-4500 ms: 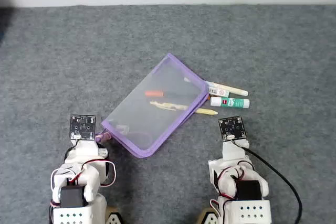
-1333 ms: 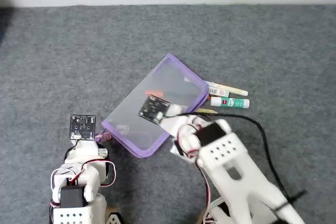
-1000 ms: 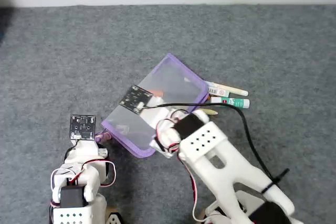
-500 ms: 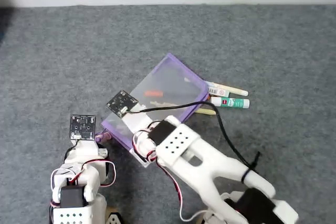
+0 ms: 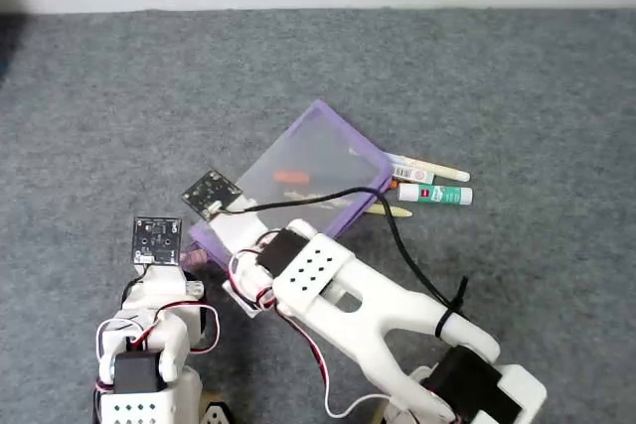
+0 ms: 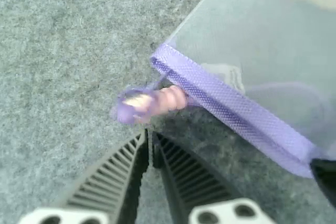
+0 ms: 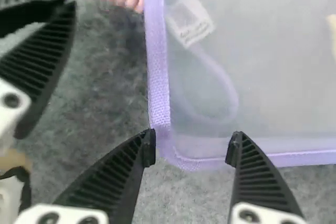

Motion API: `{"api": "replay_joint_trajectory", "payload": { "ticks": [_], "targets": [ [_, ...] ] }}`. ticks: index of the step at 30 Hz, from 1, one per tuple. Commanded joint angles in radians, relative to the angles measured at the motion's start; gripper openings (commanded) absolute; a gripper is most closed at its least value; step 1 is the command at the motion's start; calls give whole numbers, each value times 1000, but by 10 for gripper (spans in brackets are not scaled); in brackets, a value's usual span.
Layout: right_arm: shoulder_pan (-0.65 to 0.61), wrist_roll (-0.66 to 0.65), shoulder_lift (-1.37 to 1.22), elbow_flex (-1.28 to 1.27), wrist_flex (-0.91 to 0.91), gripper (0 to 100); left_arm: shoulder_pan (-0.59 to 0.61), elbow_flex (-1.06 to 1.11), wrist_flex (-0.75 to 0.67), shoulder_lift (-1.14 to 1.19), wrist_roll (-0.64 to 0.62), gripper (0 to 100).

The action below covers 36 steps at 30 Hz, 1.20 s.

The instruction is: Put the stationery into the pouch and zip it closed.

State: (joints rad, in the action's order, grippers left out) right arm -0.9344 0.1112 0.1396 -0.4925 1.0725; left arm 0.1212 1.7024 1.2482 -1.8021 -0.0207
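Note:
The translucent pouch with purple trim lies slanted at the table's middle, an orange item inside it. My right arm stretches across to the pouch's near left corner. There my right gripper is open, one finger on either side of the purple edge. The pink and purple zipper pull sticks out by the other left corner. My left gripper is shut, just short of the pull and not touching it. A green-capped glue stick, a pale marker and a yellow pen lie outside, by the pouch's right edge.
Grey carpet-like cloth covers the table, open at the back and on both sides. My right arm's black cable trails over the pouch's near edge. The left gripper's black fingers stand close beside my right gripper.
My right arm has swung out from its resting place at the front right, across the pouch, to its near left corner. The left arm has stayed still.

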Motion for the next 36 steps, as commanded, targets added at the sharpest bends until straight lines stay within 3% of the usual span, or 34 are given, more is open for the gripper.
{"api": "replay_joint_trajectory", "payload": {
  "ticks": [1, 12, 21, 28, 31, 36],
  "targets": [
    [-8, 11, 27, 69, 18, 240, 5, -21, 5, -9, -5, 14],
    [45, -23, -220, 72, -85, 239, 5, -21, 5, -9, -5, 14],
    [361, -233, -229, 149, -85, 239, 5, -21, 5, -9, -5, 14],
    [556, -428, -229, 173, -222, 239, 5, -21, 5, -9, -5, 14],
    [567, -448, -216, 180, -199, 238, 5, -21, 5, -9, -5, 14],
    [489, -408, -188, 276, 7, 238, 5, -21, 5, -9, -5, 14]
  ]
}}
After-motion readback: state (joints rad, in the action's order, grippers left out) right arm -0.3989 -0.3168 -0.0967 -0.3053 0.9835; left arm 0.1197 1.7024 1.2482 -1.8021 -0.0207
